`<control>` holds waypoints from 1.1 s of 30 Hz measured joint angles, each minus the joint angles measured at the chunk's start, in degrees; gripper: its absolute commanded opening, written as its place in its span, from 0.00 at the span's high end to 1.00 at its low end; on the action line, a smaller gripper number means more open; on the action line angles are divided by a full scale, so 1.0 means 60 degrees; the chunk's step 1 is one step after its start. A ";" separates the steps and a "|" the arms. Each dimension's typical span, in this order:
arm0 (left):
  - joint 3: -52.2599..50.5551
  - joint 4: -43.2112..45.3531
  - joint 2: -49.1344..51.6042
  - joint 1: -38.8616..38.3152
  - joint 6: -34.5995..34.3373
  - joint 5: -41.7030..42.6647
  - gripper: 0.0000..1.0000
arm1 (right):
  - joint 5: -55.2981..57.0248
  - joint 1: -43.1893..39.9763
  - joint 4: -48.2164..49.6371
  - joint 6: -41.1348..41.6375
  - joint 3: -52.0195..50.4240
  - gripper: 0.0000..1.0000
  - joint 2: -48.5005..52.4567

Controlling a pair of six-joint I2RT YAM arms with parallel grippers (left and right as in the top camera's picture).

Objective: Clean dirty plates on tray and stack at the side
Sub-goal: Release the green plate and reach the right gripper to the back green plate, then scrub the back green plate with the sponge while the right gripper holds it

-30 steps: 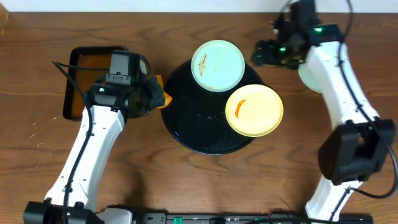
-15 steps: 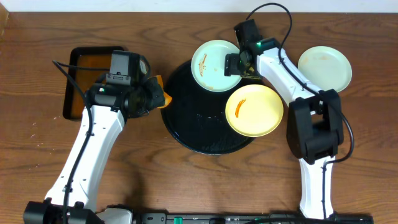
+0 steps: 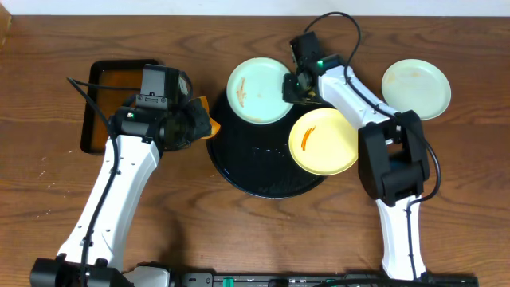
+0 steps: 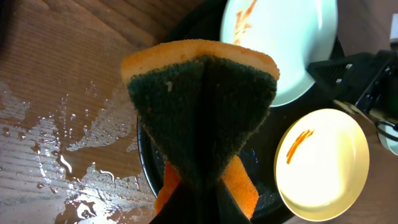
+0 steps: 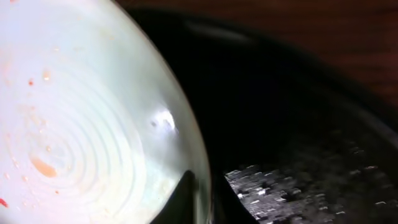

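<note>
A smeared mint-blue plate [image 3: 255,90] overhangs the back left rim of the round black tray [image 3: 255,171]. My right gripper [image 3: 292,85] is shut on its right rim. In the right wrist view one dark finger [image 5: 185,198] lies on the plate [image 5: 81,124] and the tray [image 5: 298,124] shows beneath. A yellow plate [image 3: 323,142] with an orange streak rests on the tray's right side. Another mint-blue plate [image 3: 415,88] lies on the table at the right. My left gripper [image 3: 194,121] hovers left of the tray, shut on a folded orange-and-green sponge [image 4: 199,106].
A small rectangular black tray [image 3: 111,96] of brown liquid sits at the far left, partly under my left arm. Water is splashed on the wood [image 4: 62,143] beside the round tray. My right arm [image 3: 382,151] arches over the tray's right side.
My right gripper swung left from the far right plate to the smeared mint-blue plate, closed on its rim, and the plate shifted left. The left arm stayed still.
</note>
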 measured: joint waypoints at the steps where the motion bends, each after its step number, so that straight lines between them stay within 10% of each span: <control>1: 0.0000 0.0000 0.0000 0.0000 -0.0004 0.0000 0.92 | -0.0098 0.0069 0.0004 -0.0015 0.0000 0.99 0.0000; 16: 0.0000 0.0084 0.0699 -0.0127 -0.0004 -0.0004 0.92 | -0.1111 0.0685 -0.1836 -0.0015 0.0040 0.98 0.0007; 33: 0.0000 0.3574 0.4357 -0.1406 -0.1249 0.0040 0.93 | -0.0594 0.1053 -0.1985 0.0951 0.0080 0.98 0.0007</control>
